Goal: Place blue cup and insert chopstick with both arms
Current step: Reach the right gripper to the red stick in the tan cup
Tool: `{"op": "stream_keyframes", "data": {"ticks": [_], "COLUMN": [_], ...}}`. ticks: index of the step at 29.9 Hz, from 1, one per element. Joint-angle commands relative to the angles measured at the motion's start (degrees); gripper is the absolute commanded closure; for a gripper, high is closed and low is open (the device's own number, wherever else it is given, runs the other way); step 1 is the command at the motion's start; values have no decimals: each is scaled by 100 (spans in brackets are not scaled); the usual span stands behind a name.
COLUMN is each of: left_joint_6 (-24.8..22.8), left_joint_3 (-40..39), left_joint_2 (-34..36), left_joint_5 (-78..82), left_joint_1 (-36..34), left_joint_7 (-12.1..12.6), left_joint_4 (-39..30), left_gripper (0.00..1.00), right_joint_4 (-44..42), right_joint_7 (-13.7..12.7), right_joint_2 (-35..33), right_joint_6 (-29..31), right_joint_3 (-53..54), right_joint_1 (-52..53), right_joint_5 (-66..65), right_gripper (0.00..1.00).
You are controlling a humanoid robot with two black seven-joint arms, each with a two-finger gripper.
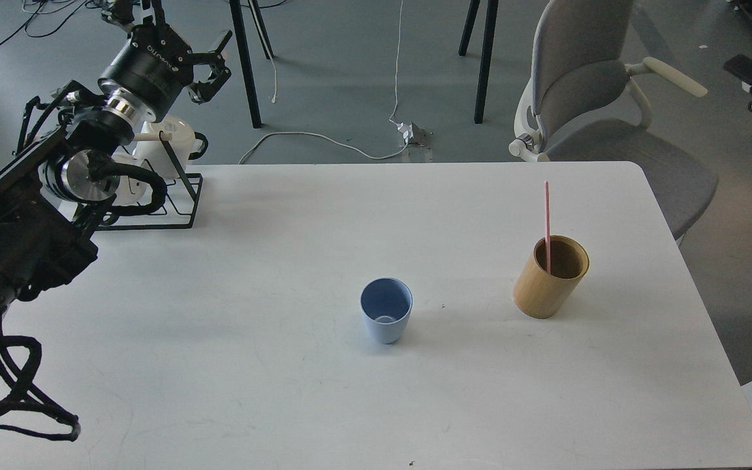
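So my pale blue tumbler [386,318] stands placed; the thin pink chopstick [547,225] waits in the bamboo cylinder [549,279]; my left gripper [209,68] spreads empty; right likewise.

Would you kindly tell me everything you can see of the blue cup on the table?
The blue cup is a small tumbler with no handle, tapering toward its base. It looks like matte plastic, pale blue outside and darker blue inside. It stands upright and empty on the white table, near the middle, to the left of the bamboo holder and apart from it. Nothing touches it but the tabletop; no gripper is near it.
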Motion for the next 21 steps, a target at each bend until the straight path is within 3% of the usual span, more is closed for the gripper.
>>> {"op": "stream_keyframes", "data": {"ticks": [1,8,14,21], "left_joint_6": [-1,-1,-1,-1], "left_joint_3": [-50,-200,-69,99], "left_joint_2": [46,116,98,107], "left_joint_5": [-611,-691,-665,-525], "left_joint_1": [305,780,885,842], "left_joint_7": [-22,4,4,4], "left_joint_4": [-20,68,33,41], "left_gripper": [1,1,1,1], "right_joint_4": [145,215,215,23], "right_joint_7": [-356,-366,-331,-340], "right_joint_2": [78,403,886,1256], "right_joint_6": [-156,-297,-481,-534], "right_joint_3": [-167,-369,-886,-1932], "right_joint_1": [27,27,44,500], "right_joint_5": [-1237,-2803,-4147,-5141], "right_gripper": [1,4,19,28]}}
